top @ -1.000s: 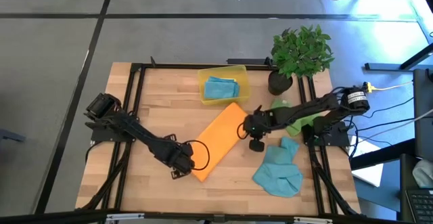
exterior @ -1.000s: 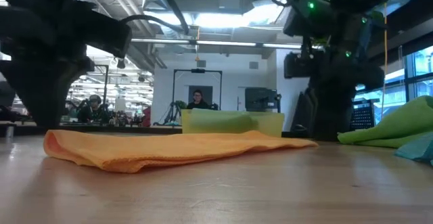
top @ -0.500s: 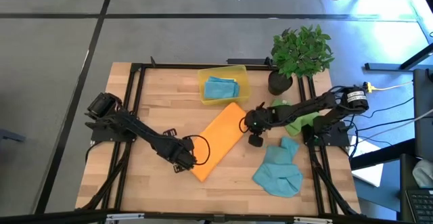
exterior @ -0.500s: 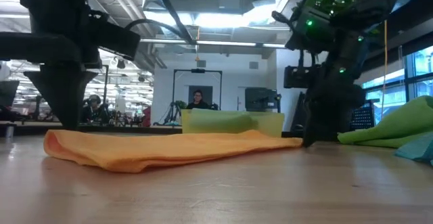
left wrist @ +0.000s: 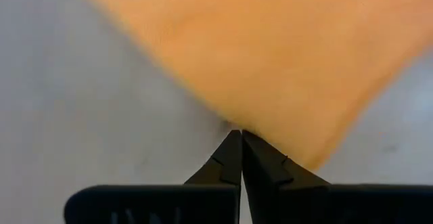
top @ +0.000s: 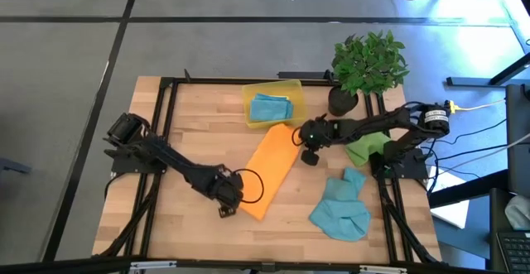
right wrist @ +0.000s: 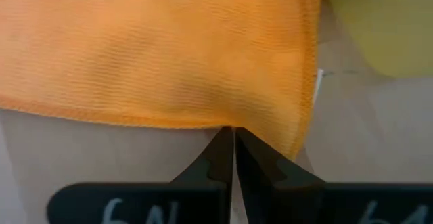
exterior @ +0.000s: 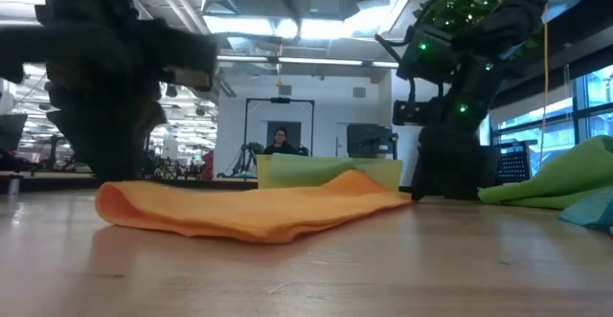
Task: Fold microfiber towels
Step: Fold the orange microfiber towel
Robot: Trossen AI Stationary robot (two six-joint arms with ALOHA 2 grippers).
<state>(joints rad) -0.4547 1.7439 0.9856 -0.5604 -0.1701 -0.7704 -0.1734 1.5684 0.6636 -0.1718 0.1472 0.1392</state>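
From above, the orange towel (top: 269, 172) lies folded into a long strip slanting across the middle of the wooden counter (top: 182, 125). The left gripper (top: 234, 201) pinches the strip's near corner; the right gripper (top: 300, 137) pinches the far corner, just beside the yellow bin (top: 294, 92). A teal towel (top: 272, 107) sits folded inside that bin. A second teal towel (top: 344, 208) lies crumpled near the counter's right front, and a green towel (top: 364, 148) is bunched under the right arm, near the potted plant (top: 368, 63).

From counter height, the orange towel (exterior: 259, 207) lies low and rumpled, the bin (exterior: 326, 171) behind it, the green towel (exterior: 556, 183) to the right. A person (exterior: 280, 141) sits far back in the room.

In the left wrist view, the fingers (left wrist: 230, 158) are shut together on the edge of the orange towel (left wrist: 270, 55).

In the right wrist view, the fingers (right wrist: 220, 158) are likewise closed on the hem of the orange towel (right wrist: 155, 48), near its corner.
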